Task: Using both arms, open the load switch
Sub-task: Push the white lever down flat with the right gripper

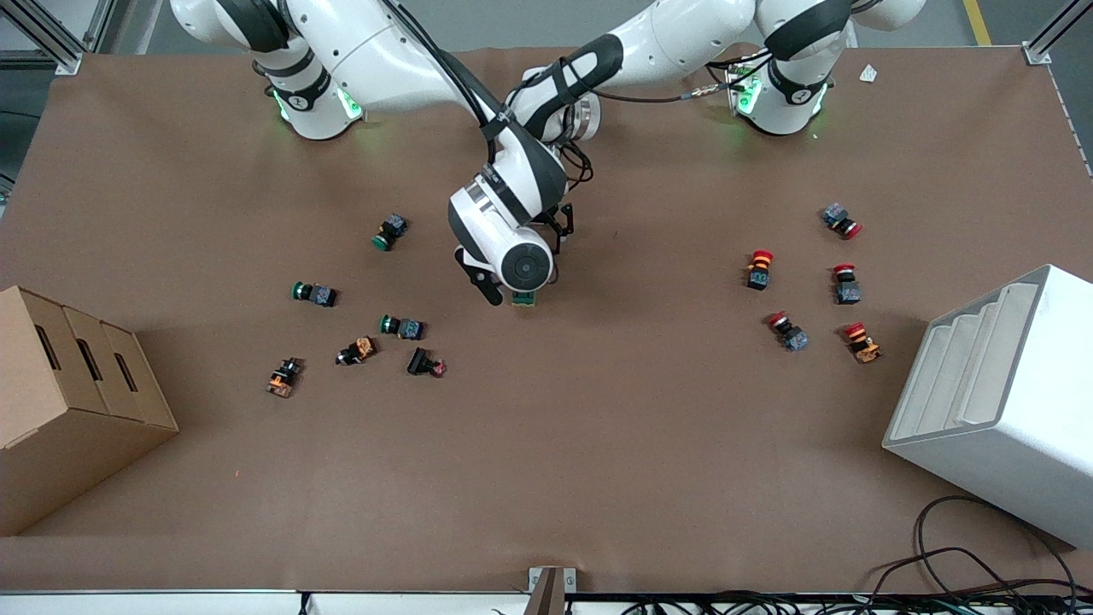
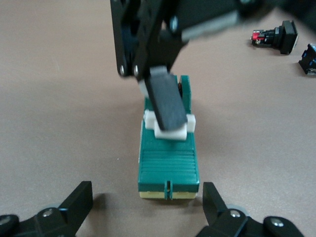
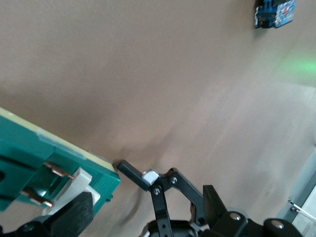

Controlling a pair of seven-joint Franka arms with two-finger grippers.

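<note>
The load switch (image 2: 168, 160) is a dark green block with a white toggle (image 2: 170, 129), lying mid-table; only its end (image 1: 523, 298) shows under the right arm's wrist. My left gripper (image 2: 145, 210) is open, its fingers (image 2: 79, 202) low on either side of the switch's end, apart from it. In the front view it (image 1: 559, 226) is partly hidden by the arms. My right gripper (image 3: 143, 217) is open above the switch (image 3: 54, 163), with one finger (image 2: 168, 103) resting on the white toggle (image 3: 74, 185). The right wrist (image 1: 523, 265) hides its jaws in the front view.
Green and orange push-buttons (image 1: 401, 326) lie scattered toward the right arm's end, red ones (image 1: 787, 331) toward the left arm's end. A cardboard box (image 1: 68, 401) and a white stepped rack (image 1: 999, 401) stand at the two ends. Cables (image 1: 982, 572) trail at the near edge.
</note>
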